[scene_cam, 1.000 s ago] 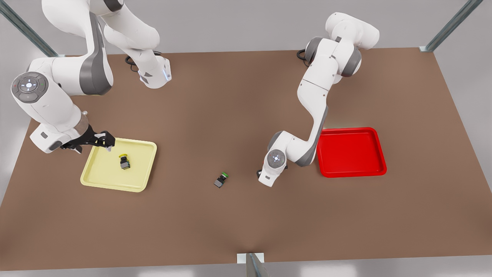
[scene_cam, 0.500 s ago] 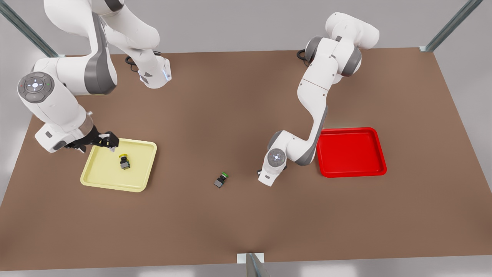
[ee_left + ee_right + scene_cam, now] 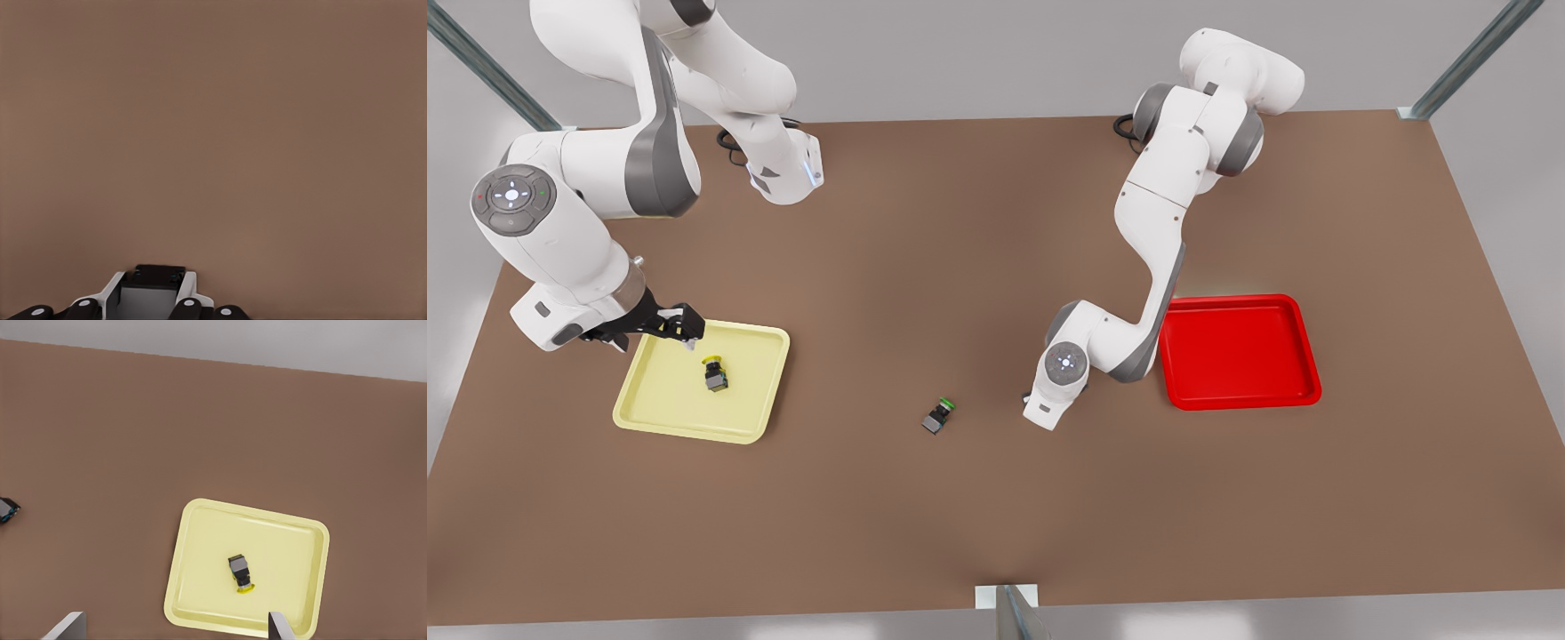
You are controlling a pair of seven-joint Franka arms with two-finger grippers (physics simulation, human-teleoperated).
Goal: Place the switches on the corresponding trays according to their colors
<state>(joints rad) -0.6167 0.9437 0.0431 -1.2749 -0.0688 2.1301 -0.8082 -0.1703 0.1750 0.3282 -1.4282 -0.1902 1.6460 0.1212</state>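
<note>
The yellow switch lies inside the pale yellow tray, at the front view's left. My right gripper hovers open over that tray's far left corner, apart from the switch. The red tray holds nothing. Just to its left, low over the table, is my left gripper. It is shut on a dark boxy switch body whose cap colour is hidden.
A green-capped switch lies on its side on the brown table, between the two trays. Both arm bases stand at the table's far edge. Metal frame posts rise at the corners and at the near edge.
My right gripper has edged toward the front view's right along the yellow tray's far rim. The left gripper has shifted only very slightly.
</note>
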